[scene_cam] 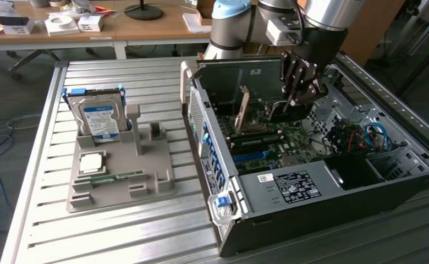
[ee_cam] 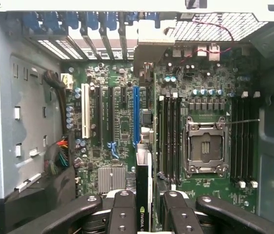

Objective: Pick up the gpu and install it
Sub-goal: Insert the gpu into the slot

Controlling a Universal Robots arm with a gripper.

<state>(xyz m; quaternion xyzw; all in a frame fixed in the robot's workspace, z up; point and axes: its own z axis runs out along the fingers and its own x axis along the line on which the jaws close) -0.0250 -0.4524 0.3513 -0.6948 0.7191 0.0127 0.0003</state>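
My gripper (scene_cam: 300, 96) is down inside the open computer case (scene_cam: 390, 181), shut on the gpu (scene_cam: 277, 111). The gpu is a thin dark card held on edge above the motherboard (scene_cam: 273, 146). In the wrist view the gpu (ee_cam: 144, 165) shows edge-on between the two fingers of my gripper (ee_cam: 144, 207), with a green logo on its edge. It runs toward the rear slot openings (ee_cam: 98, 29), close alongside the long blue slot (ee_cam: 136, 114). Whether its lower edge touches a slot is hidden.
A grey fixture (scene_cam: 119, 190) on the slatted metal table at the exterior view's left holds an upright silver hard drive (scene_cam: 98, 118), a processor chip (scene_cam: 91, 162) and a green memory stick (scene_cam: 111, 177). Inside the case are the processor socket (ee_cam: 205, 146), memory slots (ee_cam: 171, 136) and cables (scene_cam: 368, 137).
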